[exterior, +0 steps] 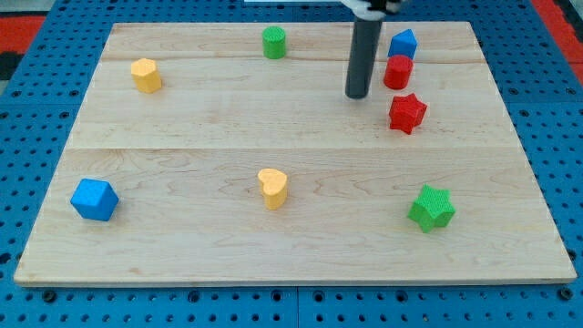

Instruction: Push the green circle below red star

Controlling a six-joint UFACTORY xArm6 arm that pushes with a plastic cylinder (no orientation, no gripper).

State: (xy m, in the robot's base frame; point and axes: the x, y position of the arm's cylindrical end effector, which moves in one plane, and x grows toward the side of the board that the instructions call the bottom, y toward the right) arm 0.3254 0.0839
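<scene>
Yellow heart (272, 188), blue cube (95, 199), green star (432, 208) lie on the wooden board (182, 118).

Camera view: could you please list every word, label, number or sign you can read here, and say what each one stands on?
None: no text, number or sign is readable anywhere in this view.
The wooden board shows only bare grain.
The blocks, such as the green circle, the red star and the yellow heart, have plain coloured faces.
The rod ending in my tip is plain and dark.
</scene>
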